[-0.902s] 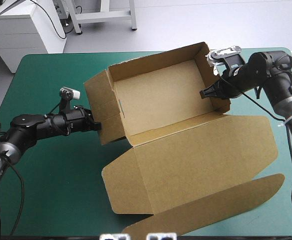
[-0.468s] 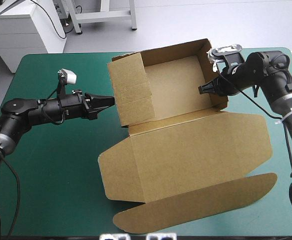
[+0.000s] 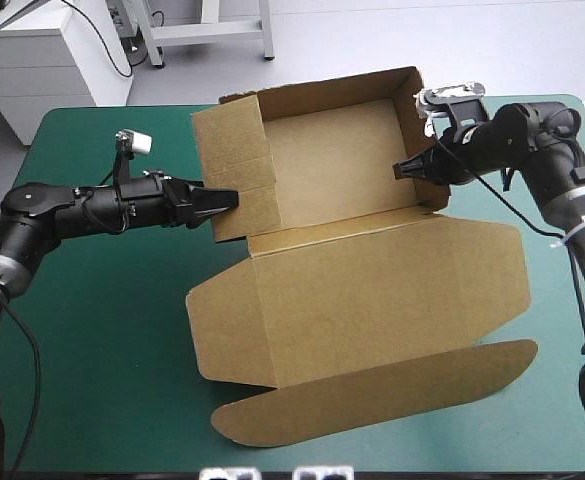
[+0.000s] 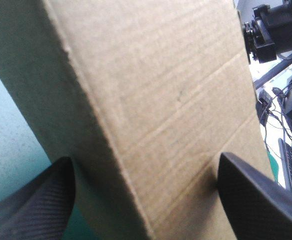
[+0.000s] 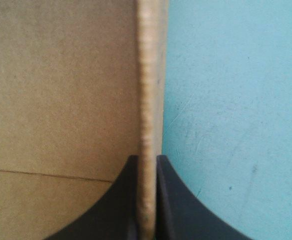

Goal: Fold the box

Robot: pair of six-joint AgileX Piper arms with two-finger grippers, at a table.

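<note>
Lying across the middle of the table [image 3: 92,330]: the box [image 3: 332,175], tray toward the far edge, lid [image 3: 372,300] spreading flat toward the near edge, rounded flap [image 3: 372,400] almost reaching it.

Sitting squarer to the table than earlier, no longer skewing toward the left edge. Left wall [image 3: 234,170] standing raised, outer face turning toward the table's left edge, instead of bulging as earlier. Probably meaning the wall fold is holding, with tucking likely not yet done.

Left gripper [image 3: 217,200] at that wall, higher over the table than earlier. Now straddling it [image 4: 145,165] with fingers spread wide, board between them but not yet clamped. Right gripper [image 3: 404,170] still pinching the right wall [image 5: 146,75], toward the table's far right corner, fingers pressed onto the board edge [image 5: 146,160].

Leaving wide bare cover on the table's left side for the left arm. Leaving little room by the far edge behind the tray, and hardly any by the near edge past the flap.
</note>
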